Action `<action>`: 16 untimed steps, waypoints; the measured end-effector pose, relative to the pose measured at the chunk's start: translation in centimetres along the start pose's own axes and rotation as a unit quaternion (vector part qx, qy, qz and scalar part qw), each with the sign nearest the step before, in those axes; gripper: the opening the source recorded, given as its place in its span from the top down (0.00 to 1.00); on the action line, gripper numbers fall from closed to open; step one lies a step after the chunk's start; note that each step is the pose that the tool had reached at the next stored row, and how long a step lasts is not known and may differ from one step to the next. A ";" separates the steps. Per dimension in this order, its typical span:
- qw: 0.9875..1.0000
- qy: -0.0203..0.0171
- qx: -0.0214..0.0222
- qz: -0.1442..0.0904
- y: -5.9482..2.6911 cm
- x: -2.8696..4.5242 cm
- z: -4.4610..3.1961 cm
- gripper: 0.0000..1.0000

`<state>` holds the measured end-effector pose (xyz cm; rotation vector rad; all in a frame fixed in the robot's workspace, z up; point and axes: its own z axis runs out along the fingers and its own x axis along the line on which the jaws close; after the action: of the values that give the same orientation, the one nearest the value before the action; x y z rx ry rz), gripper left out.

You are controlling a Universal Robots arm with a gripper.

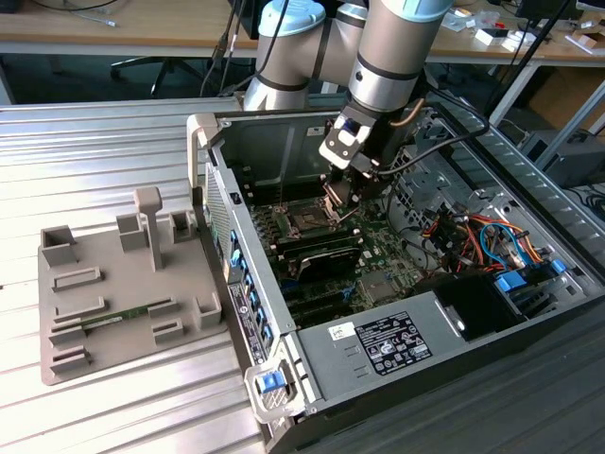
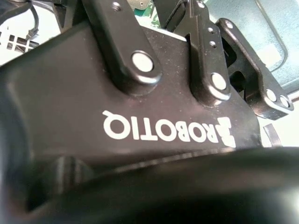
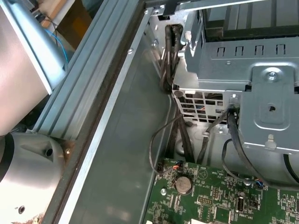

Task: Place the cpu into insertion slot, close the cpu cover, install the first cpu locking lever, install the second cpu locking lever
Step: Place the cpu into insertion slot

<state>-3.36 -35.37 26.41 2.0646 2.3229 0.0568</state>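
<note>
- The insertion slot (image 1: 307, 219) sits on the green circuit board (image 1: 376, 244) inside the open case (image 1: 284, 142), seen in the exterior view.
- The gripper (image 1: 340, 200) hangs just beside it; whether it grasps anything, I cannot tell.
- The first wrist view shows the board's coin battery (image 3: 183, 185).

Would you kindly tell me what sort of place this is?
Probably a robotics lab or workshop: an open computer case lies on a ribbed metal bench, a grey parts fixture beside it, wooden desks behind.

circuit board (image 3: 219, 205) green | insertion slot (image 1: 307, 220) seemingly black (silver rim) | case (image 3: 121, 163) grey
</note>
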 end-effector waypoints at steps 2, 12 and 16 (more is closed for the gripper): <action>1.000 0.000 0.000 0.004 0.00 0.00 0.01 0.45; 1.000 0.000 0.000 0.006 -0.15 0.02 0.01 0.45; 1.000 0.000 0.000 0.007 -0.30 0.04 0.10 0.45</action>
<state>-3.65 -35.37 26.30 2.0796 2.3092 0.0566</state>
